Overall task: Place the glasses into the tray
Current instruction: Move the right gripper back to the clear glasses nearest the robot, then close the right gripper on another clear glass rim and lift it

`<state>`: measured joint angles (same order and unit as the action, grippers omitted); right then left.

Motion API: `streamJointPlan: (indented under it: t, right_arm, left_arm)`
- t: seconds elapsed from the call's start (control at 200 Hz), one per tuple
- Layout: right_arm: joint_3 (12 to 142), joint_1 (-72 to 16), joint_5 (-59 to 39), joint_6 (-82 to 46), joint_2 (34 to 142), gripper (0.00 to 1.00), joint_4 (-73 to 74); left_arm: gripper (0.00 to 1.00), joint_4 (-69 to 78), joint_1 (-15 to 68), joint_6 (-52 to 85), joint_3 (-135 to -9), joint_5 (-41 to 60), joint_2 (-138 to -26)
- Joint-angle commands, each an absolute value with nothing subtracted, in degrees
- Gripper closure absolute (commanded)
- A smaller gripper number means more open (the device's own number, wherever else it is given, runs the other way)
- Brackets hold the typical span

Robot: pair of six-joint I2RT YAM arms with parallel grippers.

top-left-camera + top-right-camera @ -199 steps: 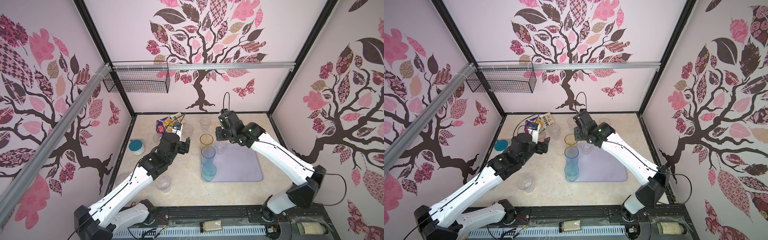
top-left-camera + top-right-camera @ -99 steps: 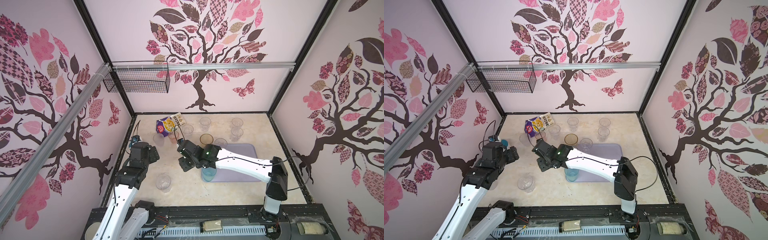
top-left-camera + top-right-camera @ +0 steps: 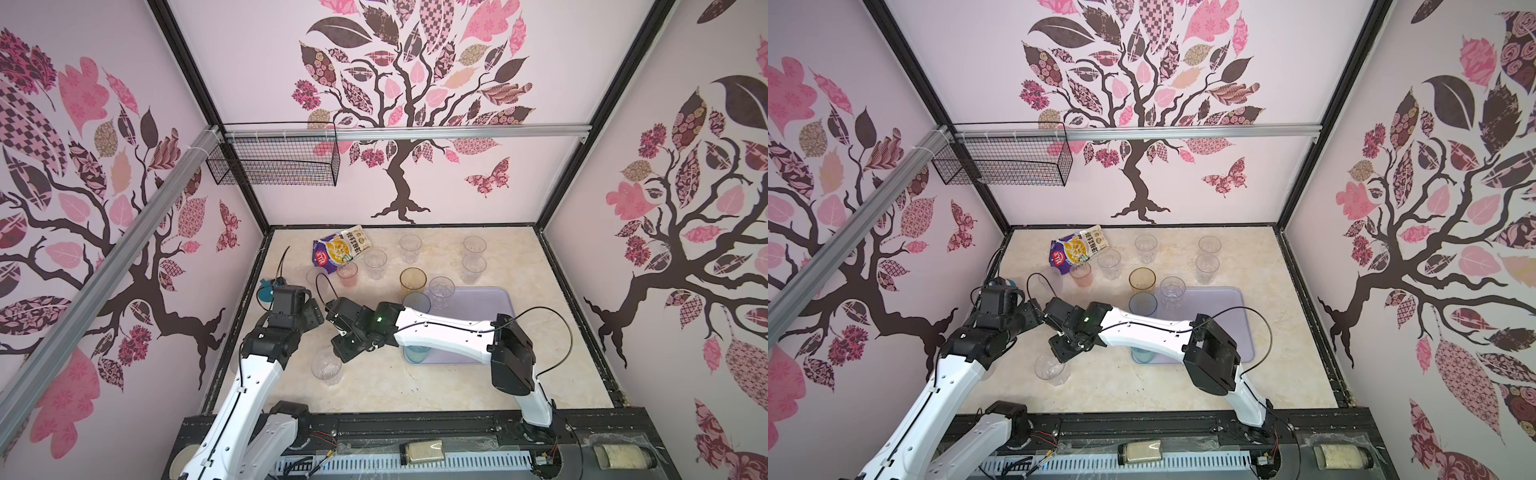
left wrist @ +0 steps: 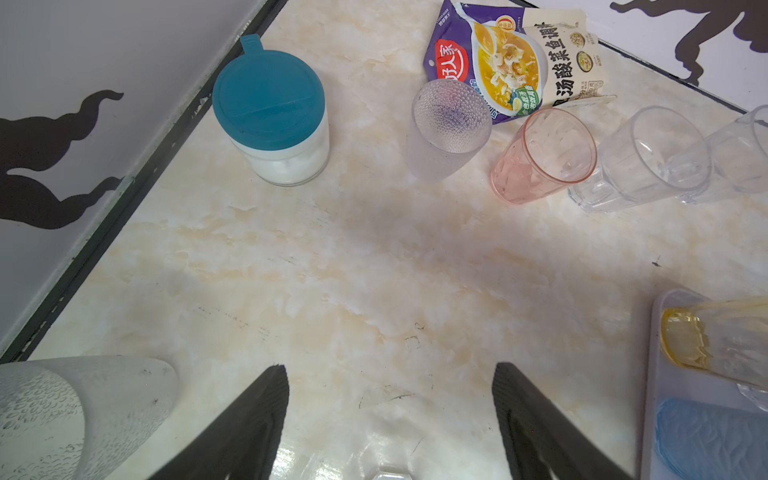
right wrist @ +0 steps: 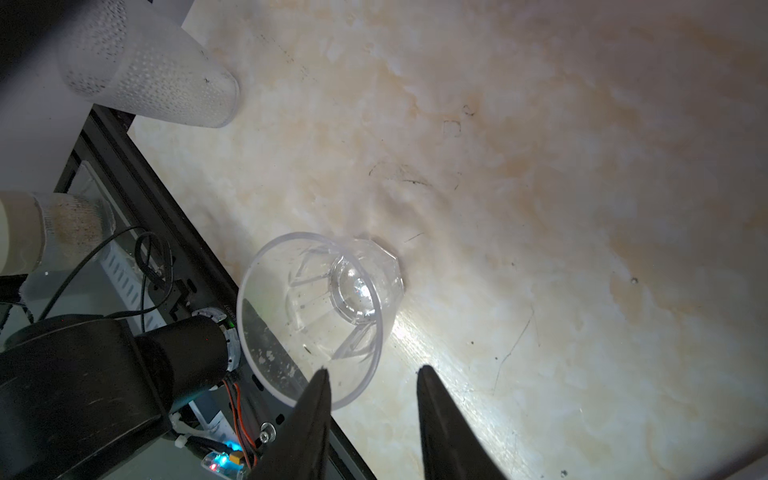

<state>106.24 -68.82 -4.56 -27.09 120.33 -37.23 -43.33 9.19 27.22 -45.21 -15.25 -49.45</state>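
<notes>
The tray [image 3: 482,307] lies on the right half of the table [image 3: 415,386], and four of the glasses stand along its left side. An amber glass [image 3: 412,281] and a clear glass [image 3: 441,291] are at the far edge. A blue glass [image 3: 417,301] is just in front of the amber one, and a teal glass [image 3: 417,353] at the near corner is mostly hidden under the right arm. Left of the tray, toward the front, the front glass [image 5: 328,299] stands upright on the table. The right gripper [image 5: 371,372] hangs over it with jaws apart, one finger [image 5: 316,399] above its mouth and the other outside its wall, clamping nothing. The left gripper [image 4: 390,368] hovers over bare table nearby, its jaws wide apart and empty. Farther back, outside the tray, stand a pink glass [image 4: 544,153] and a dotted glass [image 4: 446,129], both just beside a soup packet [image 4: 511,62], with four more clear tumblers toward the back wall. A jar with a teal lid [image 4: 270,108] sits near the left edge, and a second dotted glass [image 5: 145,70] stands by the front left edge.
</notes>
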Motion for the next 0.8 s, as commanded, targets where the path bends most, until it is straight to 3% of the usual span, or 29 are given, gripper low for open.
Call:
streamJointPlan:
  t: [0.0,0.22,0.605,0.795]
  right_arm:
    - [108.94,-68.85,-4.93,-26.92,124.35,0.65,-39.29]
    - [111.35,-68.83,-3.70,-26.72,127.68,0.67,-40.65]
    - [111.78,-68.84,-2.90,-27.25,128.44,0.90,-41.13]
    - [111.70,-68.80,-0.21,-26.48,123.84,0.95,-42.18]
  left_arm:
    - [0.18,-42.02,8.91,27.17,-43.78,-14.68,-49.39]
    - [0.18,-41.04,8.88,25.80,-42.89,-14.61,-49.43]
    - [0.18,-40.85,8.94,25.17,-42.93,-15.38,-49.96]
    - [0.18,-42.81,8.88,23.54,-46.40,-16.26,-48.95]
